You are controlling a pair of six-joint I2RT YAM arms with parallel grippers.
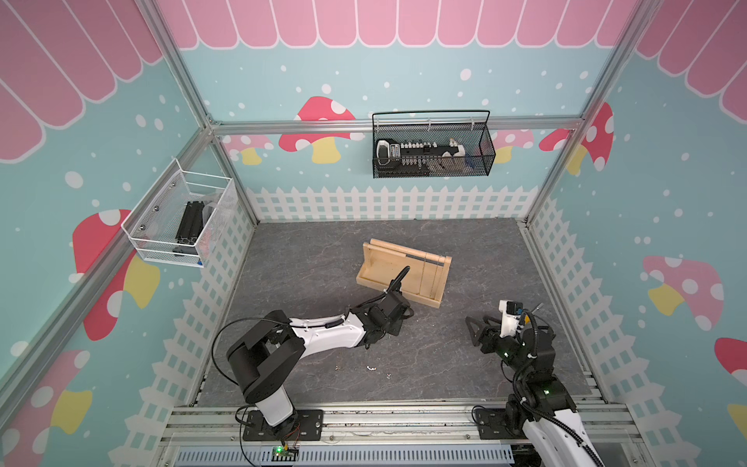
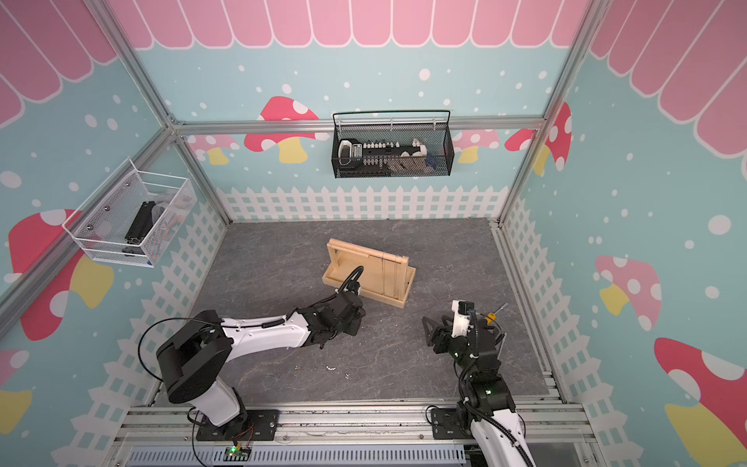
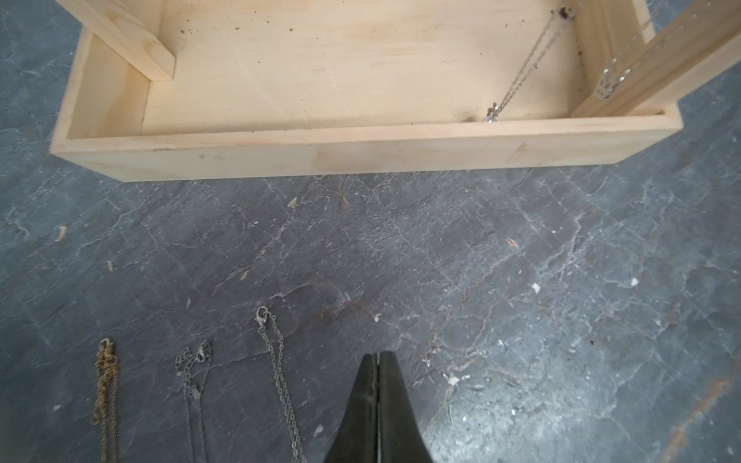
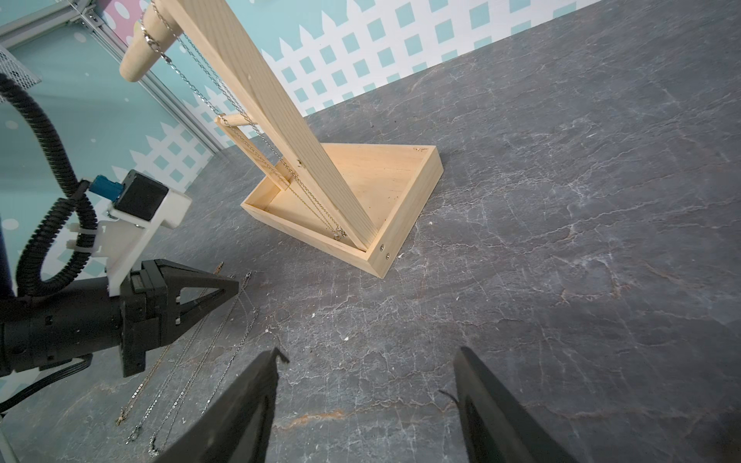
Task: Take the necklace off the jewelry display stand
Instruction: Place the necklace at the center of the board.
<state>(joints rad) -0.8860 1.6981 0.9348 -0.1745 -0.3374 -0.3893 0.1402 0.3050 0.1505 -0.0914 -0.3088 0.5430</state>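
The jewelry display stand (image 1: 404, 275) is standing near the middle of the bench (image 1: 307, 258). The necklace (image 3: 521, 72) is hanging from the dowel rail (image 4: 138, 52), close to one end board, and its lower end is reaching down to the base. The left end effector (image 3: 377, 356) is hovering low over the bench just in front of the stand, fully closed and holding nothing. Three loose chains (image 3: 276, 368) are lying beside it. The right end effector (image 4: 369, 352) is hanging well apart from the stand, wide and gripping nothing.
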